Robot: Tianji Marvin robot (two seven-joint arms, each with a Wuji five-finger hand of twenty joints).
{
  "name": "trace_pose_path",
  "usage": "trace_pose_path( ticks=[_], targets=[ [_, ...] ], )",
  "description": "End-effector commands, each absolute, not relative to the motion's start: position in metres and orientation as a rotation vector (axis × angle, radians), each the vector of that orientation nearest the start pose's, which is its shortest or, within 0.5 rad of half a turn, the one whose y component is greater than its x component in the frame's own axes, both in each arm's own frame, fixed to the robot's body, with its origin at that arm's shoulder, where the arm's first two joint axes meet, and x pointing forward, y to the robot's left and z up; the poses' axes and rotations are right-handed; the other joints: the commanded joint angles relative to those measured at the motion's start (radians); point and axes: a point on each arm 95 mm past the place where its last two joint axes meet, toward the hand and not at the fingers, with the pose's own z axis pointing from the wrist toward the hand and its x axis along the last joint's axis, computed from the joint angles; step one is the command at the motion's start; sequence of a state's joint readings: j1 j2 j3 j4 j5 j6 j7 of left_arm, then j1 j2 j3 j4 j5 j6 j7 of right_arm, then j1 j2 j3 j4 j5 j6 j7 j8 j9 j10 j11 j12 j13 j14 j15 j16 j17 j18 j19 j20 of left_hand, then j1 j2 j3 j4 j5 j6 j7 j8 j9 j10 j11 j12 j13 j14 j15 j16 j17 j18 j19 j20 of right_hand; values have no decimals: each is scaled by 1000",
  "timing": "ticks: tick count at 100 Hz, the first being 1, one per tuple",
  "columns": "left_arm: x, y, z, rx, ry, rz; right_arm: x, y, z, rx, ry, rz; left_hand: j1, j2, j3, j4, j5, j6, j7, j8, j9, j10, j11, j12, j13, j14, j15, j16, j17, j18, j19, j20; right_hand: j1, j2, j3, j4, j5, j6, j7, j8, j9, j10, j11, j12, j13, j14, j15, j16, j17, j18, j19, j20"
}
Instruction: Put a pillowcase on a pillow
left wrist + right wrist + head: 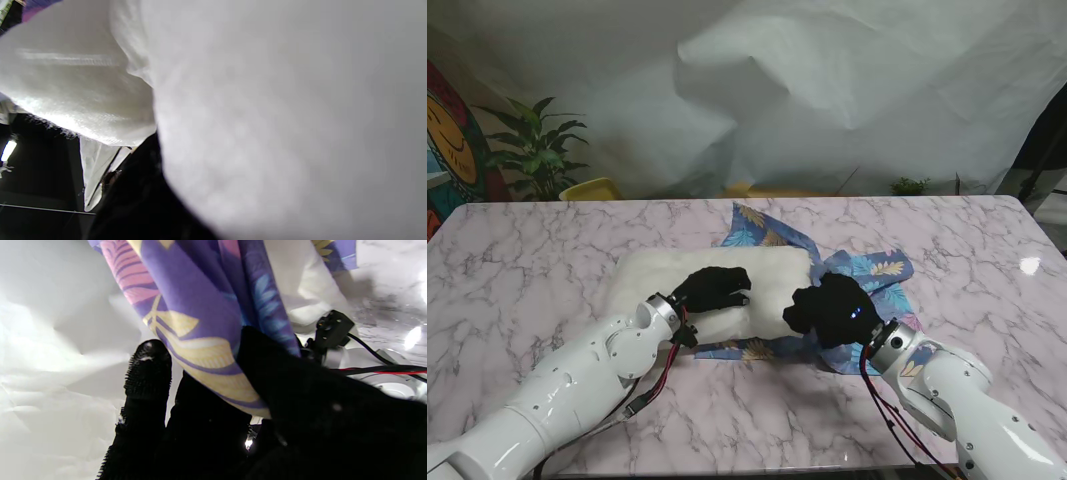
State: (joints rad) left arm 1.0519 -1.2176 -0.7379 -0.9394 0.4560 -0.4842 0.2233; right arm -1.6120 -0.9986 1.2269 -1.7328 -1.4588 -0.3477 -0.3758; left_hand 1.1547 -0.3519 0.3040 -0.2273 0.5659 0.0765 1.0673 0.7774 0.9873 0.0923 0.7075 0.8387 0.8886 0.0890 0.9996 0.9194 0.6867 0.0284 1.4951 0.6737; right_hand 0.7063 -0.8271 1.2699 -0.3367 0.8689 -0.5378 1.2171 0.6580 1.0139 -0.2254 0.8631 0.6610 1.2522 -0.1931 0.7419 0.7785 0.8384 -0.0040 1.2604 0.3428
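From the stand I see the white pillow (727,285) lying on the marble desk (527,260), the leaf-print pillowcase (877,275) bunched at its right end. My left robot hand (712,288) presses on the pillow; whether it grips, I cannot tell. Left wrist: pillow (267,100) fills the view. Right wrist: my right robot hand (240,400) is part open around pillowcase (200,313) fabric.

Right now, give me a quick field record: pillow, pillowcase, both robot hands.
pillow: white, lying flat on the table, mostly uncovered
pillowcase: floral blue, bunched at the pillow's right end, edges showing under it
left robot hand: resting on top of the pillow; grip cannot be told
right robot hand: fingers part open around pillowcase fabric at the pillow's right end
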Motion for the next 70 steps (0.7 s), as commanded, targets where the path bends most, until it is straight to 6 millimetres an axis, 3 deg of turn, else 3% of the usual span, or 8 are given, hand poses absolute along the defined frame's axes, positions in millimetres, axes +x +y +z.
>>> trace_pose_path(
  ticks=[1,22,25,34,36,39,70],
  targets=[
    [485,-80,-368,-1379,1544,-2081,360,30,-276,310,1653,1655,129,109,66,95,-4,-30,84,38,-12,55,41,8,47,-31,45,4,36,-104,58,-19,54,-29,143,22,29,-91,3,21,71,-128,17,39,32,-61,-5,6,-5,-7,18,-14],
    [484,-92,-371,-1423,1527,-2060,356,37,-277,305,1658,1707,130,114,58,93,-9,-24,82,39,-13,54,45,6,50,-34,47,3,40,-103,58,-22,43,-42,157,16,31,-89,-5,26,87,-121,1,40,48,-68,-11,-3,-24,25,14,0],
    [484,-94,-371,-1423,1530,-2057,356,38,-277,307,1655,1719,132,114,56,93,-10,-24,82,39,-13,54,46,5,51,-35,47,3,42,-104,58,-23,40,-45,164,10,30,-87,-9,31,91,-119,-8,47,48,-68,-8,-5,-29,27,-9,52],
    [483,-99,-373,-1428,1530,-2049,356,42,-278,310,1658,1743,134,116,49,92,-14,-20,80,39,-14,54,48,4,52,-37,46,1,44,-103,58,-24,37,-49,165,11,30,-82,-11,31,94,-115,-10,46,51,-67,-6,-7,-37,35,-12,67],
    [482,-100,-373,-1431,1529,-2046,356,42,-278,311,1659,1746,134,117,47,91,-16,-19,80,39,-14,54,49,3,53,-38,46,1,46,-104,58,-25,34,-50,168,8,30,-82,-10,30,95,-115,-10,42,49,-67,2,-17,-39,37,-31,123],
    [482,-102,-373,-1436,1526,-2042,356,43,-278,312,1662,1752,135,117,44,91,-17,-18,80,39,-14,54,50,3,55,-40,46,0,47,-104,58,-25,32,-51,170,8,30,-82,-10,29,96,-116,-11,40,49,-68,4,-20,-45,38,-38,141],
    [480,-109,-375,-1530,1453,-1993,356,46,-280,374,1595,1896,136,125,35,93,-36,9,79,41,-18,55,68,-3,64,-46,50,-4,64,-105,60,-33,-4,-58,173,3,34,-95,-25,21,114,-124,-33,24,52,-74,-4,-42,-121,56,-52,166]
  ],
)
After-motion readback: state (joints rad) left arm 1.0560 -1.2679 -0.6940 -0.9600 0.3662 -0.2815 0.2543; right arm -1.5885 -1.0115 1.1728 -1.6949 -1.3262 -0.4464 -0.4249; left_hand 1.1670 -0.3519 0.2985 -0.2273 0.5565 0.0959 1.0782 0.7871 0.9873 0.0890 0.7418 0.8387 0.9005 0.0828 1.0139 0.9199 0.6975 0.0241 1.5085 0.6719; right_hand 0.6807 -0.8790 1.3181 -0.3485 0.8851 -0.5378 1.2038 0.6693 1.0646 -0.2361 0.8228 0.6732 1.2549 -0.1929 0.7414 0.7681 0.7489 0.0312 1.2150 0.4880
